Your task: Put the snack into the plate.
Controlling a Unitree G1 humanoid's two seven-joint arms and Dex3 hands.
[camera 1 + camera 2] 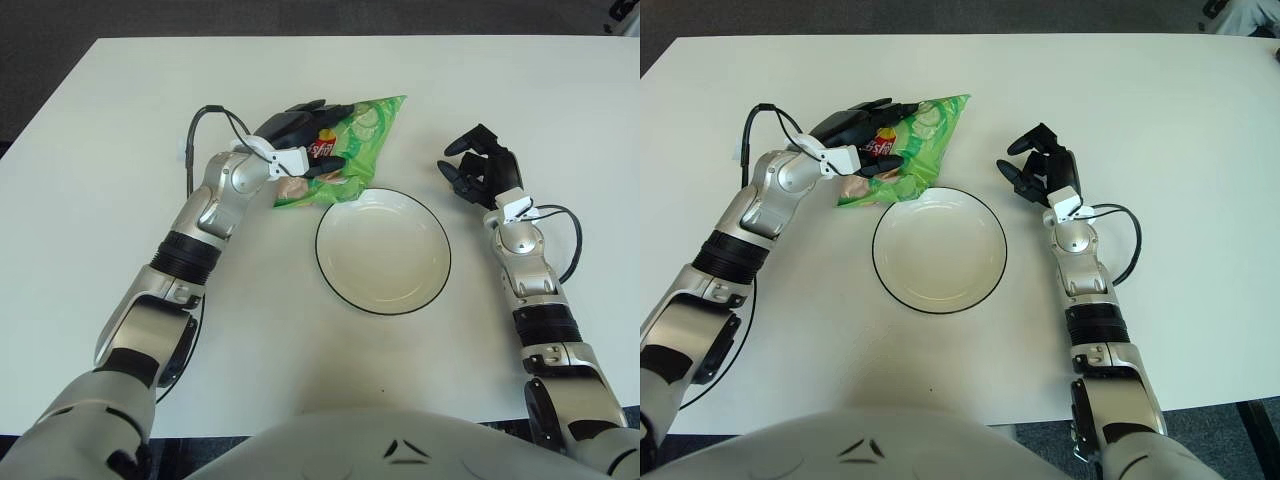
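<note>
A: Where is the snack (350, 150) right now?

B: At the left robot hand, with its dark fingers around the near end of the green bag. The far end sticks out beyond the fingers, away from the robot. Whether the bag is lifted clear of the table or still touching it, I cannot tell.

A: Why grip it at that end?

B: Probably because that end faces the arm; clamping across a soft bag gives the fingers something to pinch, and the loose end trails harmlessly.

A: And the plate (330, 275)?

B: Just beside that hand, toward the robot's right and slightly nearer the body. The bag's lower edge sits right at the rim. The plate holds nothing, so the placing is not yet done. I'd judge a short sweep rightward puts the bag over it.

A: The other hand?

B: The right robot hand (480, 165) shows on the plate's far side from the snack, fingers loosely curled in, holding nothing, and out of the path.
</note>
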